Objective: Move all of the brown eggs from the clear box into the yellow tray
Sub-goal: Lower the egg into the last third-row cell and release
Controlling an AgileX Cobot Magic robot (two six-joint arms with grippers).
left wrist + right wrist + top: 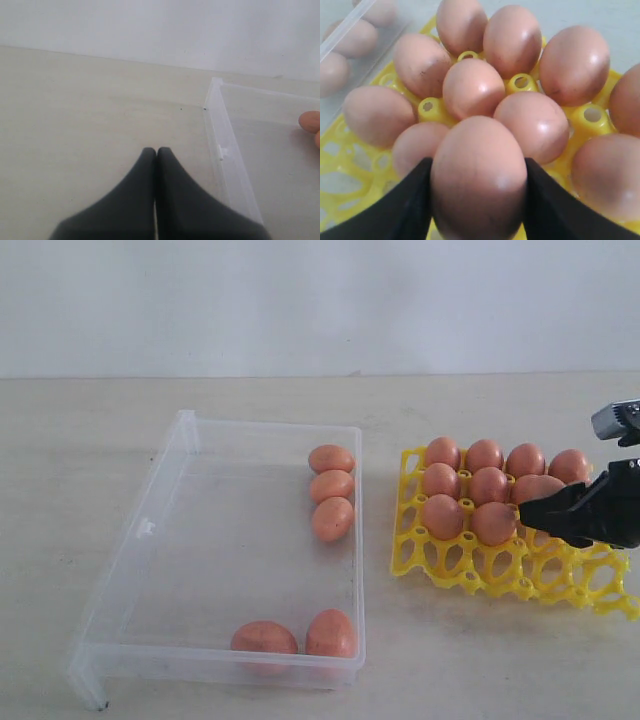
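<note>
The clear box [150, 530] lies left of the middle and holds several brown eggs: three in a row by its far right wall [331, 486] and two at its near wall [331, 632]. To its right, the yellow tray [470, 570] carries several eggs [487, 483] in its far rows. My right gripper [528, 510] hangs over the tray's right part, shut on a brown egg [479, 175] held between both black fingers [410, 200]. My left gripper [156, 150] is shut and empty above bare table beside the box's corner [216, 85]. It is out of the exterior view.
The tray's near rows of cups [500, 575] hold nothing. Inside the box, the left half of the floor [200, 540] is bare. A pale wall rises behind the beige table [100, 420].
</note>
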